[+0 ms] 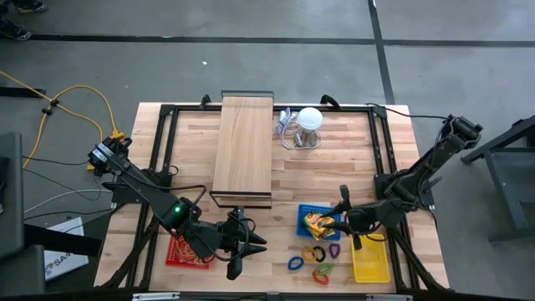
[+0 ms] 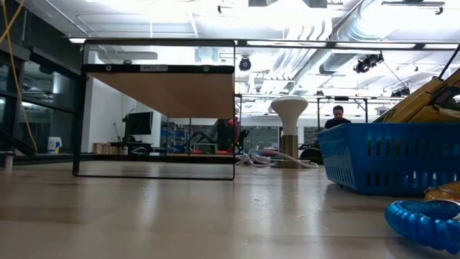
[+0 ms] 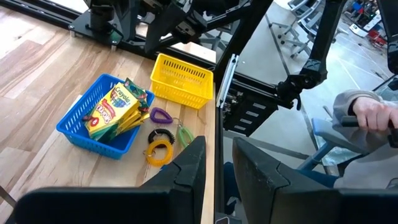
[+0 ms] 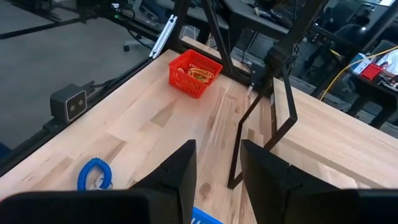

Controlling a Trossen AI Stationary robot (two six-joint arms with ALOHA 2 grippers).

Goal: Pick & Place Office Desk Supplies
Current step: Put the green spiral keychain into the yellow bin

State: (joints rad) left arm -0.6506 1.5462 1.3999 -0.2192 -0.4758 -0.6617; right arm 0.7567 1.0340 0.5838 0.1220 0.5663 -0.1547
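The left gripper (image 1: 236, 261) hangs over the near edge of the counter (image 1: 334, 167), just right of the red basket (image 1: 185, 249) that holds thin rubber bands (image 4: 199, 74). Its fingers (image 3: 186, 171) stand a little apart with nothing between them. The right gripper (image 1: 344, 219) is above the right rim of the blue basket (image 1: 311, 211), where the yellow-orange crayon packs (image 3: 115, 109) lie stacked. Its fingers (image 4: 174, 171) also show a narrow gap and hold nothing.

The loop-shaped clips lie loose on the counter, between the two grippers and nearer than the blue basket: a blue clip (image 1: 294, 263), an orange clip (image 1: 313, 253), a black clip, a purple clip (image 1: 334, 250), and a red and green pair (image 1: 322, 272). None touches any finger. An empty yellow basket (image 1: 370, 263) stands on the right of the clips.
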